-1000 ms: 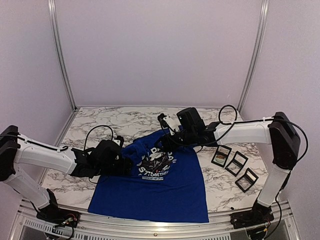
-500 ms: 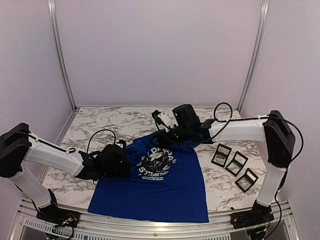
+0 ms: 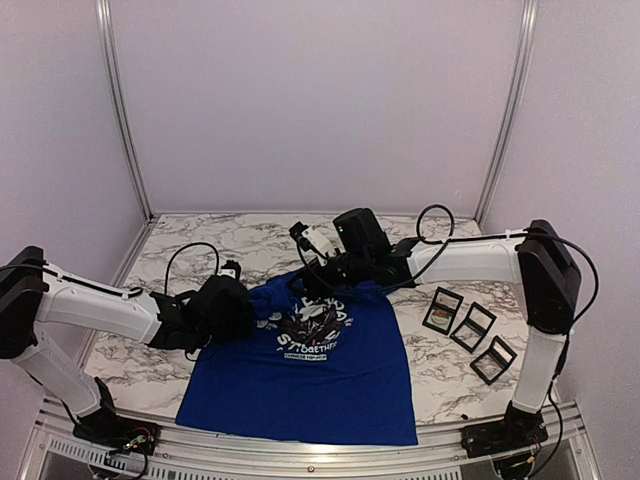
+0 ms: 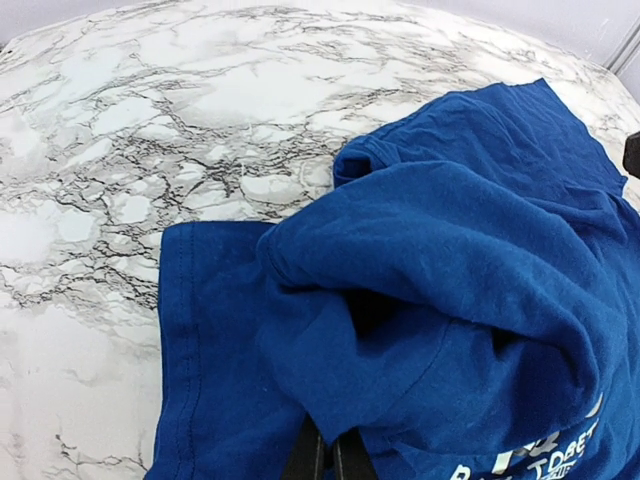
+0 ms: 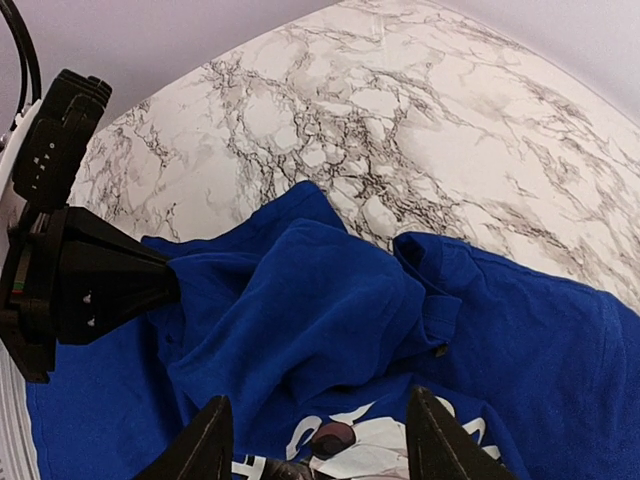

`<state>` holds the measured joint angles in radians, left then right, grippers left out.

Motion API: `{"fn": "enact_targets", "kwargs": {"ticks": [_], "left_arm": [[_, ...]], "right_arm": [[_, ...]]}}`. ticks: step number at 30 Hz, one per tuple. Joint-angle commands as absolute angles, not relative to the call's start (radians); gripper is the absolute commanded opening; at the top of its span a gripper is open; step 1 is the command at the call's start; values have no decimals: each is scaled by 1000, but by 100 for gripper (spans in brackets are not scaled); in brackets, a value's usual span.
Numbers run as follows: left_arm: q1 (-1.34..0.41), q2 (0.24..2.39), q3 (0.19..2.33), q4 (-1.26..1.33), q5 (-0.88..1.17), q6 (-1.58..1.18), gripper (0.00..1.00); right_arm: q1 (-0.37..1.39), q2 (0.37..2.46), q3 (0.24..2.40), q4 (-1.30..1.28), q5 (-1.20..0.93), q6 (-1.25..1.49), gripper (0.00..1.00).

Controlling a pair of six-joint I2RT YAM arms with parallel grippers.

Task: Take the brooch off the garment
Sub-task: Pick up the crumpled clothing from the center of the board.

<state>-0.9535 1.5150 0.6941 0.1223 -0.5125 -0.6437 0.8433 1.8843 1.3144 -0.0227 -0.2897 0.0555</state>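
Items as I see them from the console:

1. Shirt (image 3: 310, 380): royal blue, lying on the marble table (image 3: 180, 250) between the two arms. The hem is toward the near edge and the print (image 3: 310, 325) faces up. The upper part is bunched into folds, the lower part flat.
2. Left gripper (image 4: 325, 458): jaws closed together, pinching a fold of the shirt (image 4: 450, 250) at its left shoulder side. The cloth drapes over the fingertips.
3. Right gripper (image 5: 320, 445): fingers spread wide with nothing between them, poised just above the shirt (image 5: 330, 300) at the top of the print (image 5: 350, 445). I cannot tell whether it touches the cloth.
4. Brooch: I cannot pick it out with any certainty. A small dark round spot on the print is too unclear to name.
5. Three black boxes (image 3: 473, 326): in a row on the table to the right of the shirt, apart from it.
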Motion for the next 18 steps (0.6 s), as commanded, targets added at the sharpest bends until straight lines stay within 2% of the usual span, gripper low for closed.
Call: {"fn": "enact_targets", "kwargs": {"ticks": [1, 10, 18], "left_arm": [[-937, 1486, 727, 65, -578, -628, 0], [-910, 1436, 737, 77, -580, -577, 0], [-886, 1403, 746, 83, -567, -556, 0]], "right_arm": [[851, 1916, 1363, -20, -314, 36, 56], [864, 1967, 1440, -39, -316, 3, 57], [937, 1973, 1449, -62, -190, -103, 64]]}}
